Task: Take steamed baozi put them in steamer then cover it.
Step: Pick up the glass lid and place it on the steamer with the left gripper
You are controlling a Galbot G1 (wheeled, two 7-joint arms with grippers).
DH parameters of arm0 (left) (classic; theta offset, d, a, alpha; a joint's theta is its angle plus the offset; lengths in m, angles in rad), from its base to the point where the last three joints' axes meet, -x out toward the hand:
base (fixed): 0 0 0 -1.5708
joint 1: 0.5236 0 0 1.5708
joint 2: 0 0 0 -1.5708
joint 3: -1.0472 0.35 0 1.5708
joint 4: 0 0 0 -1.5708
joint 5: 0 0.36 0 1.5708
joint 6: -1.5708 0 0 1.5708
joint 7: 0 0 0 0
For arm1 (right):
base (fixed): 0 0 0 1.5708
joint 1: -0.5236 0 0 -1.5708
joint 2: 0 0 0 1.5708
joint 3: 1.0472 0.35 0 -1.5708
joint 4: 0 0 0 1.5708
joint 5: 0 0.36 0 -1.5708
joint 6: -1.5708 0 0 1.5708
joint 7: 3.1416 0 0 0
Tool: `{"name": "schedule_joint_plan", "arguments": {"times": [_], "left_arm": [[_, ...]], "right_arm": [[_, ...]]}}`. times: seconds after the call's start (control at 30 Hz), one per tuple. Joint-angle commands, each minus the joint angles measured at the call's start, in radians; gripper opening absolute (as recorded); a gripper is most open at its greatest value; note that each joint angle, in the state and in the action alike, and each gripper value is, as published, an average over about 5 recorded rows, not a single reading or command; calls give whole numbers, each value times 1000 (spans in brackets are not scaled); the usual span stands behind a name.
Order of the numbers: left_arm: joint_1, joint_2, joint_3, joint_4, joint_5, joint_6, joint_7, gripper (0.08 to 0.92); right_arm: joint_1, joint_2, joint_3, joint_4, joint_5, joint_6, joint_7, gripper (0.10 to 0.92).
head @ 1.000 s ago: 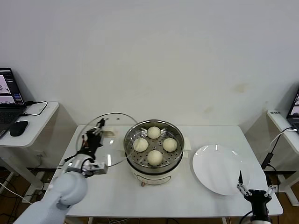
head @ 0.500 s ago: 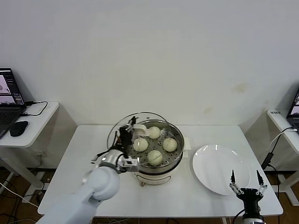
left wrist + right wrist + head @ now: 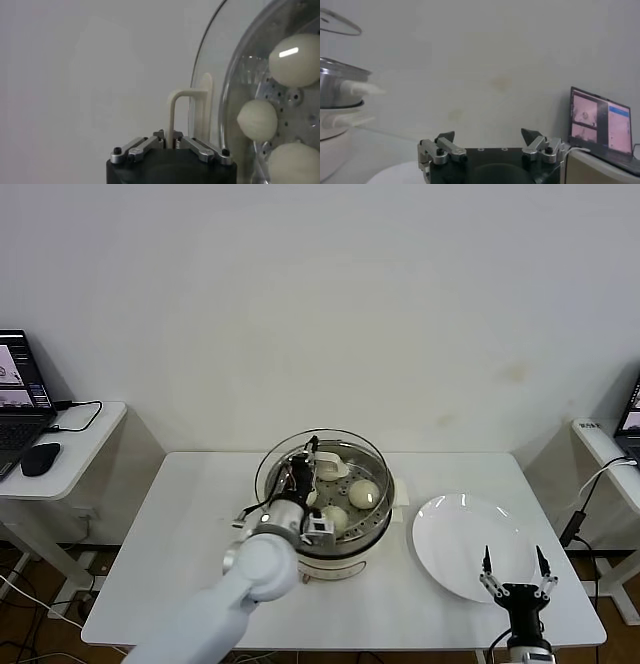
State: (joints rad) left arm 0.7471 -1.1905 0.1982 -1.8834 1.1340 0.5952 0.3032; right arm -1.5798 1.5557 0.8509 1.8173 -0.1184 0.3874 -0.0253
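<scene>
Four buns: cream-white buns (image 3: pixel 364 493) sit on the perforated tray inside the steamer; three show clearly in the head view, the fourth is mostly hidden behind the left claw; three also show through the glass in the left wrist view (image 3: pixel 294 53)
Steamer: the shiny steel steamer (image 3: pixel 352 536) stands on its white base near the middle of the white counter (image 3: pixel 180 524); its side handles (image 3: pixel 361 89) show in the right wrist view
Lid: the round glass lid (image 3: pixel 278 460) is held over the steamer, tilted, covering most of the pot's mouth; whether its rim touches the pot I cannot tell
Left claw: the left claw (image 3: pixel 303 473) is over the steamer's left half; its jaws are narrow, clamped on the lid's cream handle (image 3: pixel 181 115), which rises between the two fingers (image 3: pixel 134 149) in the left wrist view
Right claw: the right claw (image 3: pixel 512 568) waits at the counter's front right edge, at the near rim of the plate; its jaws stand wide, holding nothing
Plate: a flat white plate (image 3: pixel 455 536) lies right of the steamer, just beside it, bare
Surroundings: a laptop (image 3: pixel 18 379) and a mouse (image 3: pixel 39 458) sit on a side desk far left; another laptop (image 3: pixel 600 121) shows in the right wrist view
</scene>
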Motion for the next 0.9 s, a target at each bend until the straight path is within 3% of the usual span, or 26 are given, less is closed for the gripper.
{"name": "schedule_joint_plan", "arguments": {"times": [0.03,0.27,0.9], "left_arm": [[6,-157,-5,73,243,9,115,154],[30,-209,-42,112,275,8,118,154],[54,-241,-57,161,318,-6,101,154]], "right_arm": [[5,4,-16,-13,-16,0,2,823],[4,5,-22,-17,-25,0,3,822],[0,1,-30,-23,-25,8,1,823]]}}
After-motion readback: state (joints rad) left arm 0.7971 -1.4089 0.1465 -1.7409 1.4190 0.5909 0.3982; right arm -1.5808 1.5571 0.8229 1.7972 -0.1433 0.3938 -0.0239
